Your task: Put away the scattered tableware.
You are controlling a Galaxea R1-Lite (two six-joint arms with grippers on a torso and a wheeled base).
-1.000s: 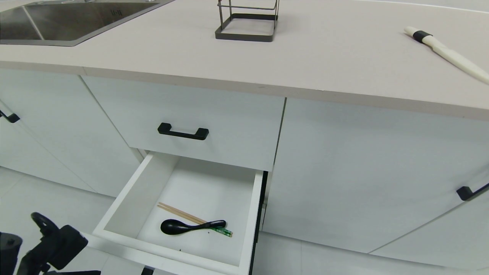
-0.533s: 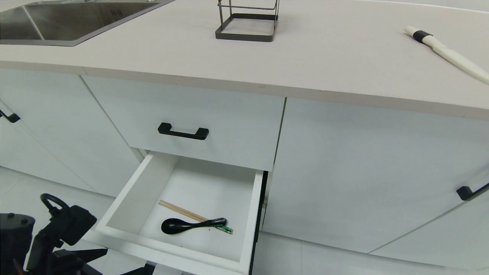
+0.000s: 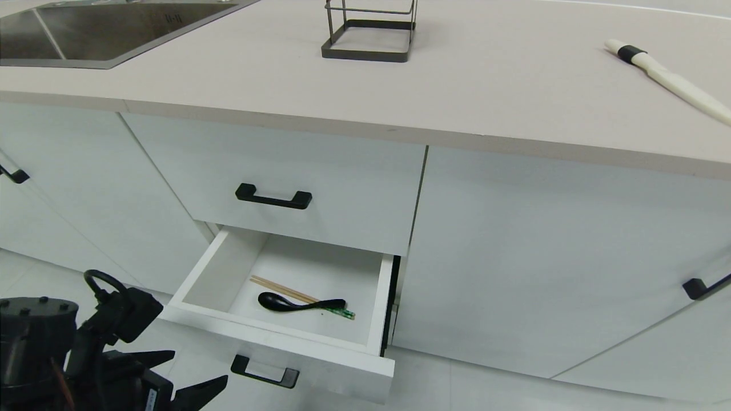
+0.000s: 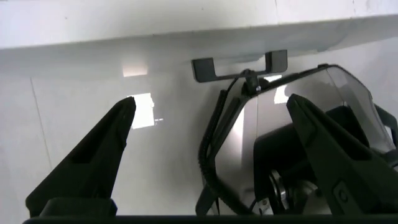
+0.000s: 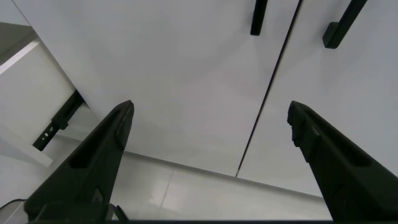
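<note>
The lower drawer (image 3: 274,337) has slid roughly halfway back into the cabinet since a second ago. It carried the black spoon (image 3: 297,303) and the chopsticks (image 3: 281,288) with it. The left claw (image 3: 200,368) has come forward at 7 o'clock, with its fingers spread just short of the drawer handle (image 3: 264,371). The right claw (image 5: 211,109) is spread too, holding nothing and facing a cabinet door (image 5: 186,74).

Both pieces lie together on the drawer floor near 6 o'clock, the spoon across the chopsticks. We judge them light and stiff. The spoon looks glossy and likely slippery, and the thin chopsticks may roll. The drawer should run easily on its slides, so a flat push on its front beside the handle would suit.

A pale utensil (image 3: 668,77) with a black band lies on the counter (image 3: 485,85) at 2 o'clock. The banded neck looks the surest hold.

Its far end is cut off, so we cannot name it. The drawer's rear is hidden, and we cannot tell whether the left claw touches the front.
</note>
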